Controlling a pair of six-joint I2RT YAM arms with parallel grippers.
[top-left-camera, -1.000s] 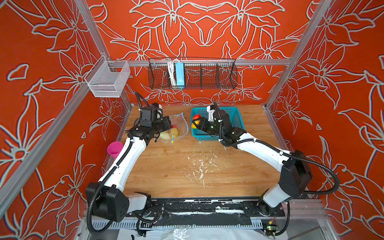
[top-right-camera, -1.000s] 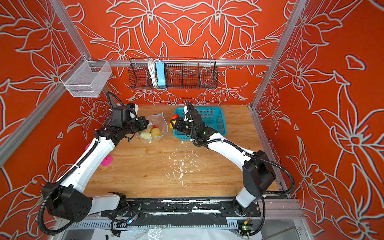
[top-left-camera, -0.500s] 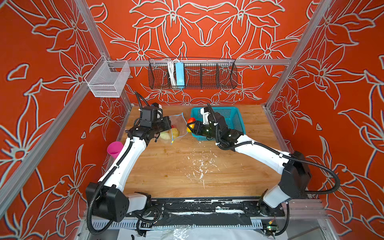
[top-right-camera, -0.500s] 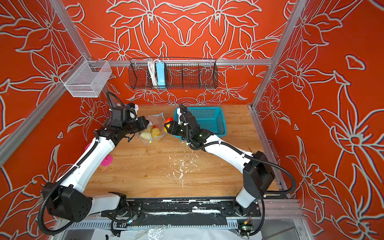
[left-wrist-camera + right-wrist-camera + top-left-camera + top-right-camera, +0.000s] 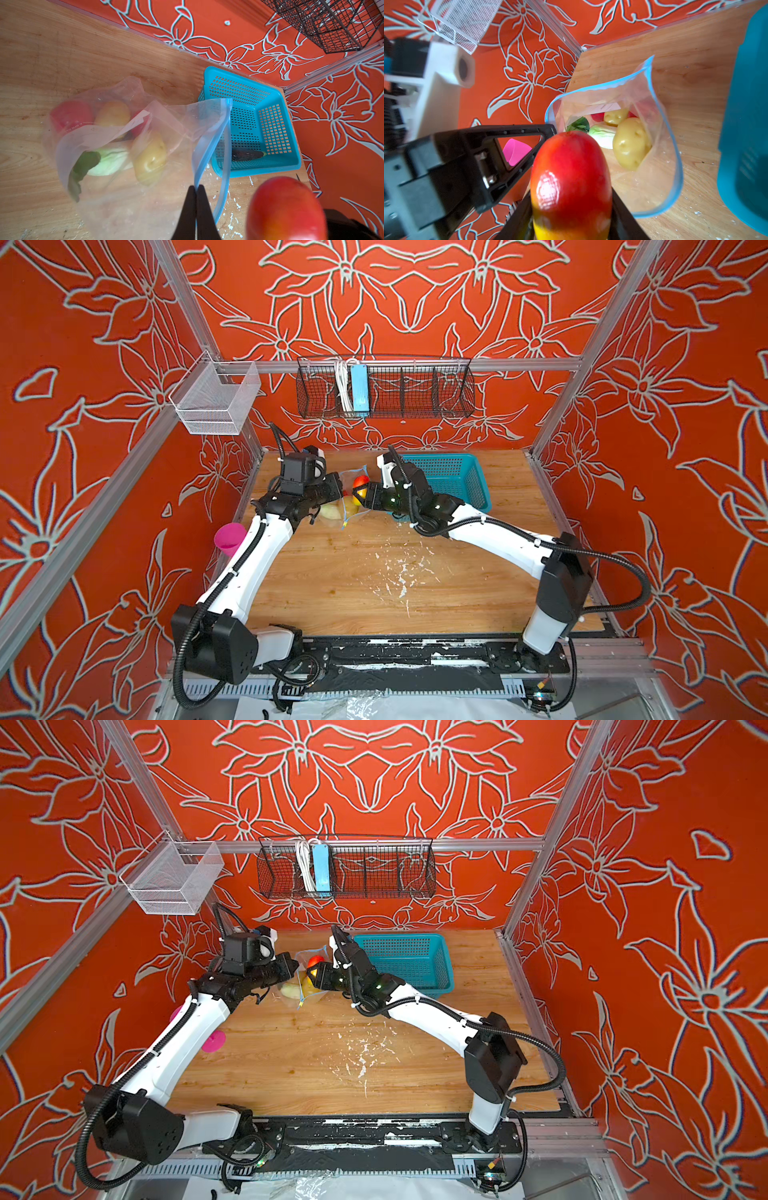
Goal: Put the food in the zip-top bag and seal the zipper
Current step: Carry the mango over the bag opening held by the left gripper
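Far left, a pink cup (image 5: 230, 537) sits by the left edge of the wooden table (image 5: 374, 605). In a top view the left arm covers most of the cup (image 5: 214, 1042). Above it a clear mesh bin (image 5: 214, 400) hangs from the frame.

The left gripper (image 5: 196, 190), jaws clamped together, pinches the blue zipper (image 5: 207, 143) of the zip-top bag (image 5: 116, 199). It holds one lip up so the mouth gapes toward the right arm. The bag rests on the table near the back wall, between the two grippers. Through its clear plastic show two yellow-tan potatoes (image 5: 630, 143), a pale white vegetable (image 5: 602, 136), a green leafy piece (image 5: 578, 124) and a red ball (image 5: 71, 115).

Just to the right, the right gripper (image 5: 363, 495) grasps a red-yellow mango (image 5: 571, 178). The fruit's red end points at the open mouth but is outside the blue rim.

Farther right stands a teal basket (image 5: 457, 479). The right arm's wrist overlaps its near-left corner in both top views, and a dark, elongated item (image 5: 247, 154) lies inside. A black wire rack (image 5: 386, 385) hangs on the back wall. White flecks (image 5: 399, 572) dot the table's middle.

A second red shape (image 5: 143, 124) is largely hidden behind the bag's white label (image 5: 135, 122). The bag's contents blur in the left wrist view and are too small to sort in the top views. The mango's yellow end is cut off at the right wrist view's edge. What the dark item is cannot be told.
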